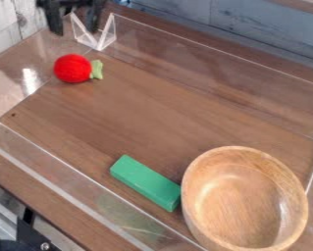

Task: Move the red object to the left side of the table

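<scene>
The red object [74, 68], a small round toy fruit with a green leafy tip on its right, lies on the dark wood table [185, 108] near the left wall. My gripper [69, 24] hangs at the top left edge of the picture, above and behind the fruit and apart from it. Its dark fingers [86, 26] stand open with nothing between them, and most of the hand is cut off by the frame.
A flat green block [147, 181] lies near the front wall. A round light wooden bowl [245, 202] sits at the front right corner. Low clear acrylic walls [47, 162] border the tabletop.
</scene>
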### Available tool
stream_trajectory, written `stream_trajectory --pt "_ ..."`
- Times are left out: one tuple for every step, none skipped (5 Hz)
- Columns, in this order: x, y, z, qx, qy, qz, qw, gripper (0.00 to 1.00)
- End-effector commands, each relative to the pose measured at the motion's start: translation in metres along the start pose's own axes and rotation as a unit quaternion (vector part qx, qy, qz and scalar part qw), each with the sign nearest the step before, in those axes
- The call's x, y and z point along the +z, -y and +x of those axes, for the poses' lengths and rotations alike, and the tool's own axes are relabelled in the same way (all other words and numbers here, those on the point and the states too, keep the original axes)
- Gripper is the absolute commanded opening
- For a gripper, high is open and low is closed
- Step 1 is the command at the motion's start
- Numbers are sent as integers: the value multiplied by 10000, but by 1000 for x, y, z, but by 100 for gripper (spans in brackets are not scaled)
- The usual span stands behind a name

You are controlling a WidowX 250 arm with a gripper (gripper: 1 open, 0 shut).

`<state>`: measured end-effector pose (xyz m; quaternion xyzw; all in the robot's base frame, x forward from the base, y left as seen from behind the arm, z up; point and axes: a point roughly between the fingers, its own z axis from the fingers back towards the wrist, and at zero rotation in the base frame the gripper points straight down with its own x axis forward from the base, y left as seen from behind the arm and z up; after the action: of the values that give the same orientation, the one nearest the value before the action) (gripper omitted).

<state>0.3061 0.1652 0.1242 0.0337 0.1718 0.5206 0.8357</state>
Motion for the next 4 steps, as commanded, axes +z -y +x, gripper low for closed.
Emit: stream_trajectory --pt "37 -3 -28 -118 252 -261 9993 100" --pt "44 5 -49 -74 150 -294 9994 100" --pt "41 20 -65 19 -15 -273 9996 100" --pt "32 27 -63 160 -120 -257 9995 100"
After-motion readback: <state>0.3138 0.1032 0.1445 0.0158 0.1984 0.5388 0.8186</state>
